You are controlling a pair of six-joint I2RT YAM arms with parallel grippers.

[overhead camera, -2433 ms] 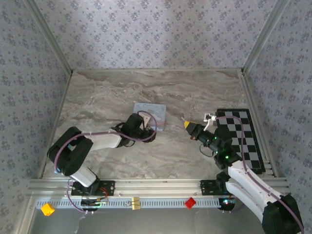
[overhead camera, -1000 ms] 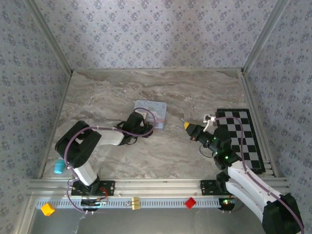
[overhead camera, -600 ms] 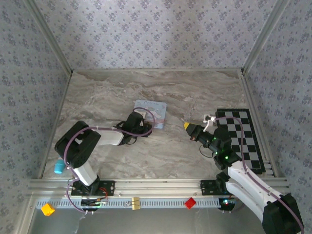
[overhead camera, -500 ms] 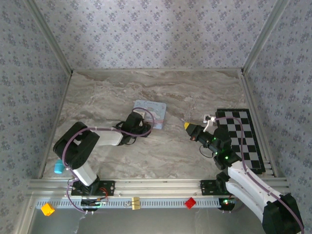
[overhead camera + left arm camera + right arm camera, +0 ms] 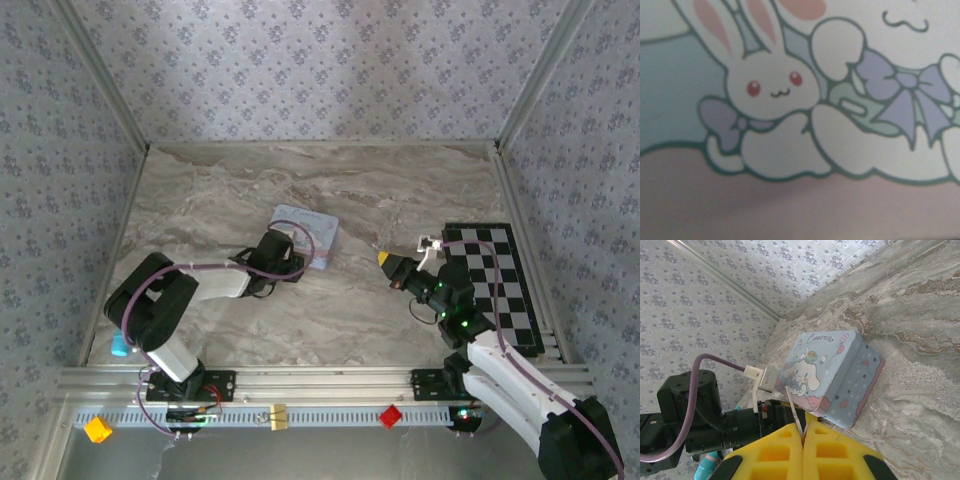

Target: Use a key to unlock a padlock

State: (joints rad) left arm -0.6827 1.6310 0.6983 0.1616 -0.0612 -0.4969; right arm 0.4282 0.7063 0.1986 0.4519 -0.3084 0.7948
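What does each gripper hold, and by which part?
The right gripper pinches a thin pale strip, perhaps the key, by its near end. For the left gripper it cannot be told.

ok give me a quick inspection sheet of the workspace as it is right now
surface: marble-look table, checkered mat on its right side
job's things: padlock too small to tell; pale strip, maybe the key, sticks out between the right pads
clutter: cartoon tin; turquoise bit at the left edge; yellow block and red block on the front rail
grippers: left gripper at the tin's near edge, jaws hidden; right gripper shut
cables: purple cable along the left arm
surroundings: patterned walls, metal frame
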